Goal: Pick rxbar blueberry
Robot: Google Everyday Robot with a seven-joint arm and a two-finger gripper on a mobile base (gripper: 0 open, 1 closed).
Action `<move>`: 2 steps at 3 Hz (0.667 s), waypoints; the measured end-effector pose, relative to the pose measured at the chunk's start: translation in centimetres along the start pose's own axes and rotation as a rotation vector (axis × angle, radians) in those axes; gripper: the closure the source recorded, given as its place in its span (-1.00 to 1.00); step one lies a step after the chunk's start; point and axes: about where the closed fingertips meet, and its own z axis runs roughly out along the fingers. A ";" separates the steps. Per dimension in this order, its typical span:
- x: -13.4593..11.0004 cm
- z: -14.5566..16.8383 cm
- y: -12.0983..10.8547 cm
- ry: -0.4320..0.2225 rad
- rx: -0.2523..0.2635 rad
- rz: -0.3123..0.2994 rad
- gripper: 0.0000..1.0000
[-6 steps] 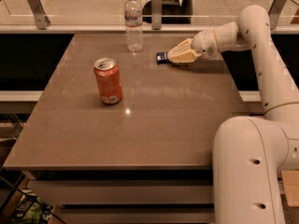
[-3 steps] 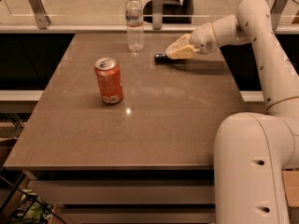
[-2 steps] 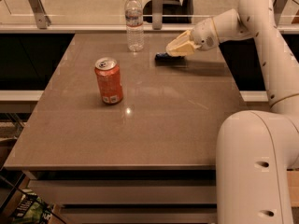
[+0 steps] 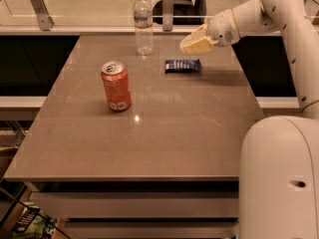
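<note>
Smooth brown surface [image 4: 149, 143]. Orange metal can [image 4: 116, 85] stands upright, left of middle. Bar [image 4: 183, 65], a flat dark-blue rectangular wrapper, lies flat farther right. Cream pincer [image 4: 195, 44] hovers just above it, not holding it; spread or pressed, can't tell. Clear ribbed plastic bottle [image 4: 143, 23] stands upright near the far edge.

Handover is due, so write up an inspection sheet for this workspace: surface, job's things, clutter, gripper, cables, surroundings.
Surface: brown table, glossy, with a light glint.
Job's things: rxbar blueberry lies flat on the table's far right part, not held.
Clutter: orange soda can upright, left of centre; water bottle upright near the far edge.
Gripper: gripper hovers just above the bar and appears clear of it.
Cables: thin black one at lower left, beside the table.
Surroundings: metal post on a ledge behind the table; robot base at front right.
</note>
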 end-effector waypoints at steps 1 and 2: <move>-2.4 -2.0 1.1 0.025 0.029 -0.022 1.00; -2.5 -2.0 1.2 0.025 0.029 -0.023 1.00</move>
